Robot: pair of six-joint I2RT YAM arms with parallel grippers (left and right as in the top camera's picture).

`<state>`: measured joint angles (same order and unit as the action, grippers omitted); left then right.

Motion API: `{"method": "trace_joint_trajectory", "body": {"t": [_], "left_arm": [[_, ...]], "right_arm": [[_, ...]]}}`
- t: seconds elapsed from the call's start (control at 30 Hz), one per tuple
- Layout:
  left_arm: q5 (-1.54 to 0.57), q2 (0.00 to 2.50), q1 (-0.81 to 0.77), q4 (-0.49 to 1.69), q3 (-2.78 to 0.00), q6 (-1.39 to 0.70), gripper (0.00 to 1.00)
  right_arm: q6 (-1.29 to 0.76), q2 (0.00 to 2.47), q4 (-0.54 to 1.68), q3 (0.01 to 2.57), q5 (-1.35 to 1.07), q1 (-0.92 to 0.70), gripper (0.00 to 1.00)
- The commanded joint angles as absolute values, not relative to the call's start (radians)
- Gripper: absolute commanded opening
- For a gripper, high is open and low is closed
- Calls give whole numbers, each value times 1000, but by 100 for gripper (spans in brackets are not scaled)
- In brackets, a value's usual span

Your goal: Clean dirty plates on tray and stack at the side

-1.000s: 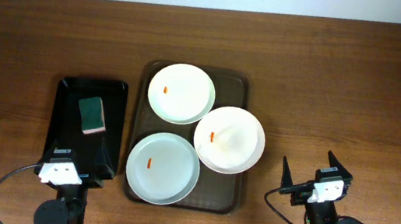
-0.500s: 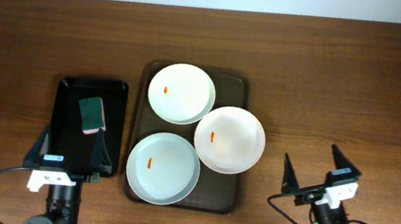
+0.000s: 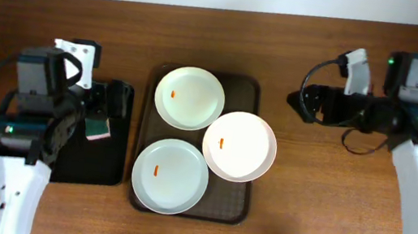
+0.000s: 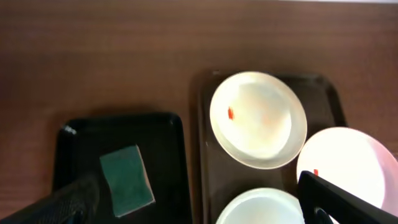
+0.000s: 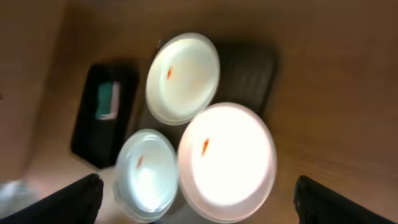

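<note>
The green rectangular sponge lies just under the left pincer, long axis roughly near-far; the right pincer hangs well apart. Both gape, empty.

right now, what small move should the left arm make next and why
Probably lower the left gripper onto the green sponge on the black tray: it looks open and empty, and all three plates show orange specks, so wiping cannot begin without it.
</note>
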<state>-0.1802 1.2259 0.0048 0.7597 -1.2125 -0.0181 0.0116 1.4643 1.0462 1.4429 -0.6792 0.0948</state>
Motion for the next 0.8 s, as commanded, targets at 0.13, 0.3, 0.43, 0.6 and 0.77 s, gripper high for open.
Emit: {"method": "trace_joint_trajectory", "body": {"t": [0.13,0.3,0.43,0.6,0.77], "left_arm": [[-40,1247,80,791,-1231,-246,100],[-36,1247,174,841,-1231,-253,100],[-36,1248,173,854,-1231,-230,100],[-37,1262,173,853,-1231,-231,100],[-147,1311,170,852,-1231,-86,100]], "right_arm": [[-201,1700,1087,1342,-192,-146,98],[-244,1856,944,1232,-167,-176,51],[-244,1880,925,1232,-76,-176,23],[-241,1880,924,1240,-69,-175,6],[-241,1821,940,1279,-70,-177,16]]}}
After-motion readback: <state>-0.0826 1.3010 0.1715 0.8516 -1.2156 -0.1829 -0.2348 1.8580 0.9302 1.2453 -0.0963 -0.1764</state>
